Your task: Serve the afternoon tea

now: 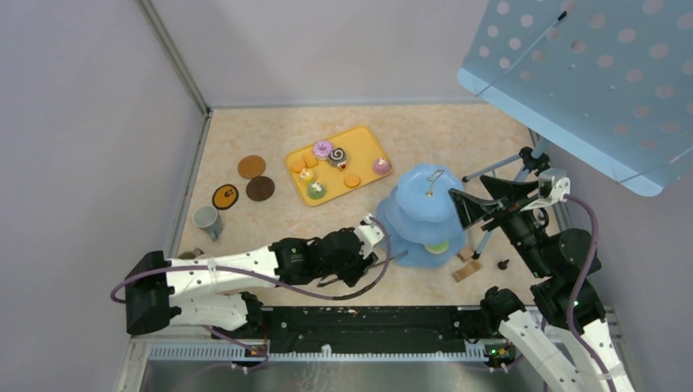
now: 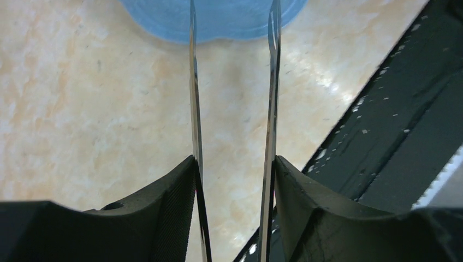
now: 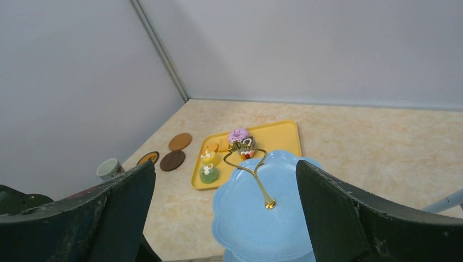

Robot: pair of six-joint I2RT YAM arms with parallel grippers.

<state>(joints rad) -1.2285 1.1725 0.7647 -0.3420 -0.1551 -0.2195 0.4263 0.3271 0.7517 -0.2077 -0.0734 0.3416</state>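
The pale-blue three-tier stand (image 1: 425, 208) stands right of centre, and a green treat (image 1: 435, 247) lies on its bottom tier. Donuts, cupcakes (image 1: 316, 190) and orange biscuits (image 1: 352, 181) sit on the yellow tray (image 1: 369, 145). Three brown coasters (image 1: 260, 188) and a grey mug (image 1: 207, 219) are at the left. My left gripper (image 2: 235, 159) holds the metal tongs (image 2: 193, 98), whose blades point at the stand's lowest rim (image 2: 218, 24). My right gripper (image 3: 224, 174) hangs open over the top tier (image 3: 262, 224), near its gold handle (image 3: 248, 161).
A perforated blue panel (image 1: 588, 73) overhangs the back right corner, with grey tripod legs (image 1: 490, 173) under it. A small wooden block (image 1: 466, 272) and a black knob (image 1: 502, 264) lie right of the stand. Walls close off the left and the back.
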